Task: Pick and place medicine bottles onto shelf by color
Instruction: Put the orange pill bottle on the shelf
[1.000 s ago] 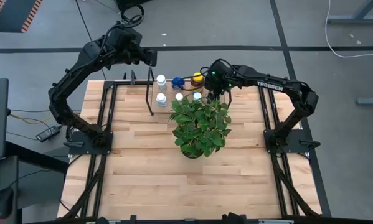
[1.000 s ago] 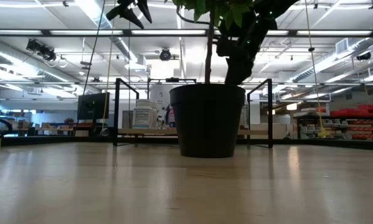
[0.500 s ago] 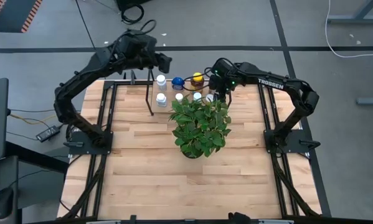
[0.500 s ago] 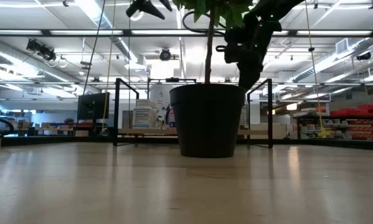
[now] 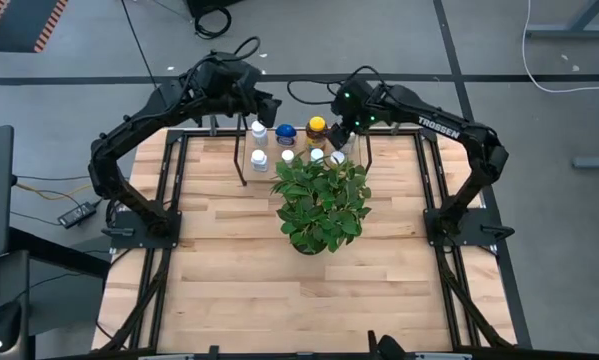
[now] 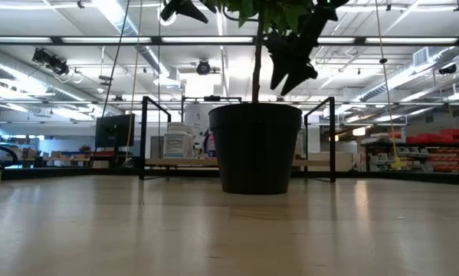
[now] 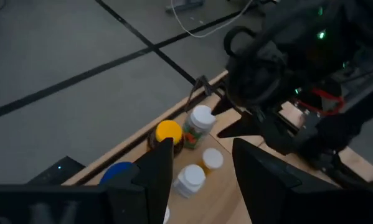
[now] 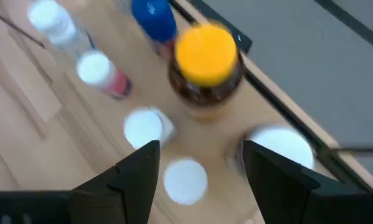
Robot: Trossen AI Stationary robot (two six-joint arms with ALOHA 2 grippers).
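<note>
- The small round medicine bottles stand crowded together on the shelf's raised wooden board at the far edge of the light wooden table (image 5: 309,280): an amber bottle with a yellow cap (image 5: 317,128), a blue-capped bottle (image 5: 285,132), and several white ones with white caps (image 5: 259,129), all just behind the leafy green plant in a black pot (image 5: 322,200).
- The low black wire-frame shelf (image 6: 162,138) stands around this cluster, its thin upright posts showing on both sides of the pot in the low view.
- The right gripper (image 8: 198,165) hangs above the bottles with its two dark fingers spread apart and empty; the yellow cap (image 8: 205,53) lies just ahead of it, and white caps (image 8: 185,180) sit between the fingers.
- The left gripper (image 7: 202,168) hovers over the same cluster from the other side, fingers also apart and holding nothing; its view shows the right arm close by.
- Likely risk: both grippers work above one tight group, so the arms could knock each other.
- Bottles stand near or touching one another; a descending finger could land on a neighbour's cap and topple it, perhaps off the table edge.
- The plant's leaves overhang the nearer bottles and could snag the right gripper.
- A thin shelf post could catch a finger.
</note>
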